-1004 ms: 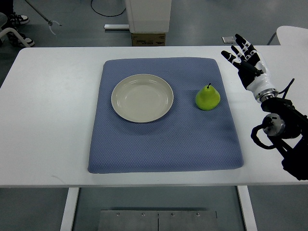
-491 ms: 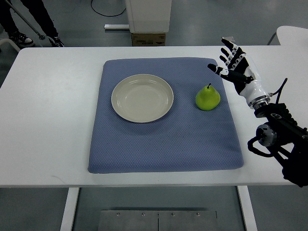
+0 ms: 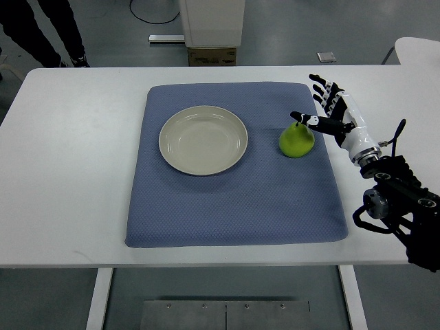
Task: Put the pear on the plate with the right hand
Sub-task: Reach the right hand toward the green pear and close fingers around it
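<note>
A green pear (image 3: 295,141) stands upright on the right part of a blue mat (image 3: 234,199). A cream plate (image 3: 203,139), with nothing on it, sits on the mat to the pear's left. My right hand (image 3: 323,110) comes in from the right edge, its fingers spread and holding nothing. It hovers just right of the pear, the thumb reaching over the pear's top. The left arm does not show.
The mat lies on a white table (image 3: 75,158). A person's legs (image 3: 41,31) stand beyond the far left corner. A white machine base (image 3: 212,24) and a small box stand behind the table. Another white table's corner (image 3: 419,49) shows at far right.
My right hand has moved left and down toward the pear, from the table's far right edge to right beside it. The person has stepped closer at the top left.
</note>
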Motion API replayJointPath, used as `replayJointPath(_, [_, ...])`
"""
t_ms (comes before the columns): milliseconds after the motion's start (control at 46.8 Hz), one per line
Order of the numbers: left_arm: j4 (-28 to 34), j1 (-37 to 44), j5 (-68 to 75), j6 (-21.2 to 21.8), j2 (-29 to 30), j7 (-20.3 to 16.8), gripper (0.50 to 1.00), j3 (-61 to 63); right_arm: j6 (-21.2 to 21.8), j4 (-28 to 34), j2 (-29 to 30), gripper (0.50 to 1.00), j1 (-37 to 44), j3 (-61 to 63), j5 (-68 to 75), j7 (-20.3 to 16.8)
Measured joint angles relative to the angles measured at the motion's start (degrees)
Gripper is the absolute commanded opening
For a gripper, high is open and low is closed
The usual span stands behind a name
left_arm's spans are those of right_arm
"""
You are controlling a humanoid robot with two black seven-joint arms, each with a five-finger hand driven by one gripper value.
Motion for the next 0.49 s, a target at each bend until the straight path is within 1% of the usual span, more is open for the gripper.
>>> replayJointPath(278, [0.0, 0.0, 0.0, 0.0, 0.0, 0.0, 1.000, 0.0, -3.2, -0.6, 0.2, 1.000, 1.5, -5.8, 0.0, 0.0])
replayJointPath(491, [0.0, 0.0, 0.0, 0.0, 0.0, 0.0, 1.000, 0.0, -3.4, -0.5, 0.2, 1.000, 1.9, -9.3, 0.0, 0.0])
